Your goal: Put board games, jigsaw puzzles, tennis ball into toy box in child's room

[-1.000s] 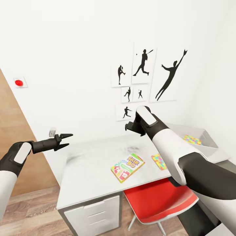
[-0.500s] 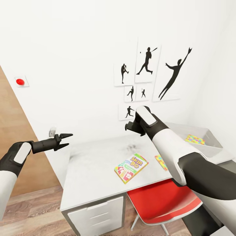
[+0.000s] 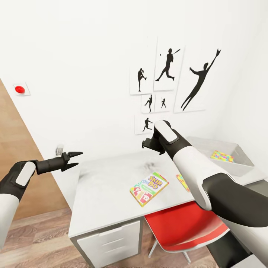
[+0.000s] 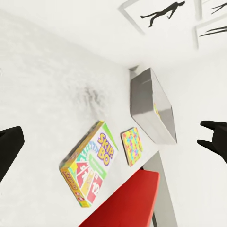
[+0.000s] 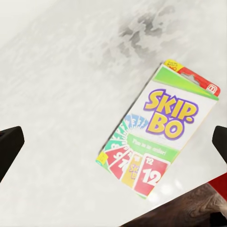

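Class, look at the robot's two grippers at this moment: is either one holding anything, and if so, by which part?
Nothing is held. The left gripper is open in the air beside the table, and the right gripper is open above the Skip-Bo board game, which lies flat on the table.

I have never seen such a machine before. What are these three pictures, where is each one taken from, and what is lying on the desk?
This is a simulated robot with two arms. The large picture comes from a camera on its head; the other two come from cameras near each gripper, looking along its fingers. The left gripper is open and holds nothing. The right gripper hangs above the table, also holding nothing; its two fingertips sit far apart in its own camera. On the table lie a Skip-Bo board game and a jigsaw puzzle. The grey toy box holds another puzzle. A red chair stands under the table.
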Controlling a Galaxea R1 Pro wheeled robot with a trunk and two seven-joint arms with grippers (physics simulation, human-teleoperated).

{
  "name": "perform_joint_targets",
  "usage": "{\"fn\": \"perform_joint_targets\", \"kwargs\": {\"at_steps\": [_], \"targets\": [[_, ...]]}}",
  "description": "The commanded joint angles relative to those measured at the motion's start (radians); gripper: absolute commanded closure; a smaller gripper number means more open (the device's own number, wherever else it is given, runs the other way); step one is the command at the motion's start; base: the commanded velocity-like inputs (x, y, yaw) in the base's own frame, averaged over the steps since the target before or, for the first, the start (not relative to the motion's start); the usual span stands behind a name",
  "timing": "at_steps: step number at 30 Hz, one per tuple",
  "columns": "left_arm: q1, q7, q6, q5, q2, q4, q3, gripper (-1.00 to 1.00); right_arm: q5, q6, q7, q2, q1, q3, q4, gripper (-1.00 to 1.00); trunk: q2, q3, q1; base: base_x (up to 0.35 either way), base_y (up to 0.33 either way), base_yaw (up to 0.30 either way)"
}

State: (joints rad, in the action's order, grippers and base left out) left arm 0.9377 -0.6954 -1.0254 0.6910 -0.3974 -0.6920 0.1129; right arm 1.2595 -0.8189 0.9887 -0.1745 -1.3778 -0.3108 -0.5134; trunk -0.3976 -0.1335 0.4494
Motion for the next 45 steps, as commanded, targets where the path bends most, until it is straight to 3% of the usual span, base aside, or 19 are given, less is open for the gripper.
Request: {"fn": "perform_joint_targets", "kwargs": {"at_steps": [1,35,45], "targets": [[0.001,-0.006,-0.004,-0.005,0.0,0.0,0.002,-1.0,0.005,-0.005,0.007,0.0,-0.001,-0.002,0.0,-1.0,-0.002,-0.004,0.001,0.0,0.0,0.0],[0.001,-0.009,-0.01,-0.004,0.0,-0.001,0.008,-1.0,0.004,-0.005,0.007,0.0,-0.001,-0.008,0.001,-1.0,-0.002,-0.06,0.001,0.0,0.0,0.0],[0.001,-0.053,-0.017,-0.005,0.0,-0.001,0.007,-1.0,0.003,-0.004,0.007,0.0,-0.001,-0.008,0.001,-1.0,-0.002,-0.076,0.001,0.0,0.0,0.0]]}}
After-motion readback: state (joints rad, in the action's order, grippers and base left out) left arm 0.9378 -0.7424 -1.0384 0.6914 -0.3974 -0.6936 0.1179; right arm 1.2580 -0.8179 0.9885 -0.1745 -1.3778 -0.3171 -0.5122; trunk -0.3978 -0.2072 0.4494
